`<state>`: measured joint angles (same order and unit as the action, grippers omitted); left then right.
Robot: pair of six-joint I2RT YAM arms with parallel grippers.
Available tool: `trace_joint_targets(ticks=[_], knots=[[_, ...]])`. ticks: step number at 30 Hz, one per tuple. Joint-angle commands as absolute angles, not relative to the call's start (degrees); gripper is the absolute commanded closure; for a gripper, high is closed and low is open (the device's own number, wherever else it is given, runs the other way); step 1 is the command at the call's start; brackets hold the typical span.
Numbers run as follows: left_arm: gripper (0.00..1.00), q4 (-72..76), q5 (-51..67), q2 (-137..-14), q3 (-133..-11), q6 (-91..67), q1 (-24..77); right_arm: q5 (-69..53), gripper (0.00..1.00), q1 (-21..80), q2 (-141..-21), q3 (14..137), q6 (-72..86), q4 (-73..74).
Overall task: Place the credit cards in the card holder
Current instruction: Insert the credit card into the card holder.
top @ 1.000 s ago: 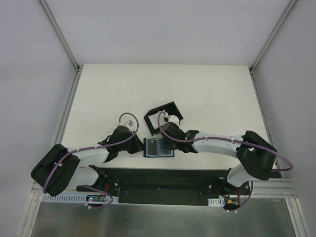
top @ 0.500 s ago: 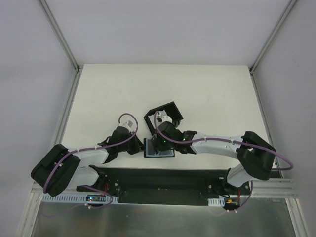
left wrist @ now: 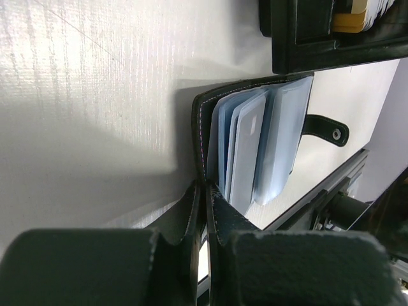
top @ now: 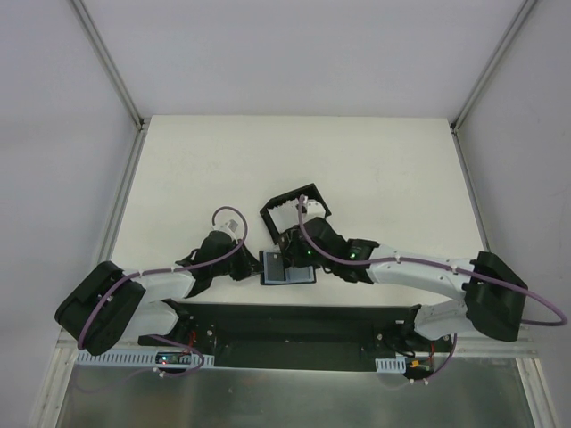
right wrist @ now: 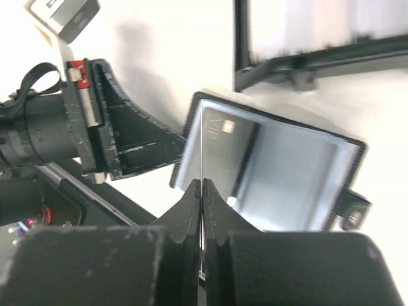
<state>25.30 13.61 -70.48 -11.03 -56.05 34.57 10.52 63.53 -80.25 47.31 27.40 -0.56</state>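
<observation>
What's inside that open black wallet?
The wallet holds fanned bluish clear sleeves and one card with a small gold square lying among them. Anything behind the sleeves is covered.

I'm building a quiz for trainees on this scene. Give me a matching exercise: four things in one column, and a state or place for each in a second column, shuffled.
Things:
1. left pincer
2. right pincer
3. holder
4. tray

States or places:
a. shut on a card seen edge-on
b. lying open, bluish inside
c. shut on the holder's edge
d. black-walled, on the table beyond the holder

Pairs: 1-c, 2-a, 3-b, 4-d
</observation>
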Motion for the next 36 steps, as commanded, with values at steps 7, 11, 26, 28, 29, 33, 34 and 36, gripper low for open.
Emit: trace_joint_targets(ticks=[7, 11, 26, 28, 29, 33, 34, 36], knots=[[1.0, 15.56, 11.86, -72.33, -8.35, -54.23, 35.68, 18.28, 0.99, 61.7, -77.16, 42.71, 30.67, 8.25], [1.0, 15.38, 12.04, -72.25, -8.35, -54.14, 35.86, 17.93, 1.0, 61.17, -79.19, 42.28, 30.76, 8.17], [1.0, 15.38, 11.69, -73.39, -8.53, -53.96, 36.04, 17.84, 1.0, 59.59, -78.66, 40.96, 29.71, 8.7], [1.0, 15.38, 11.69, -73.56, -8.7, -53.79, 36.04, 17.58, 1.0, 59.41, -78.92, 40.87, 29.71, 8.79], [1.0, 15.29, 11.69, -73.65, -8.79, -53.7, 36.04, 17.4, 1.0, 59.33, -79.1, 40.78, 29.79, 8.79], [1.0, 15.2, 11.6, -73.74, -8.88, -53.61, 36.12, 16.7, 0.99, 59.24, -80.24, 41.22, 29.79, 8.79], [1.0, 15.12, 11.69, -73.74, -8.96, -53.61, 36.04, 16.53, 0.99, 59.24, -80.68, 41.22, 29.97, 8.96], [1.0, 15.12, 11.69, -73.57, -8.96, -53.7, 36.12, 16.0, 1.0, 59.15, -81.56, 41.22, 30.58, 8.96]])
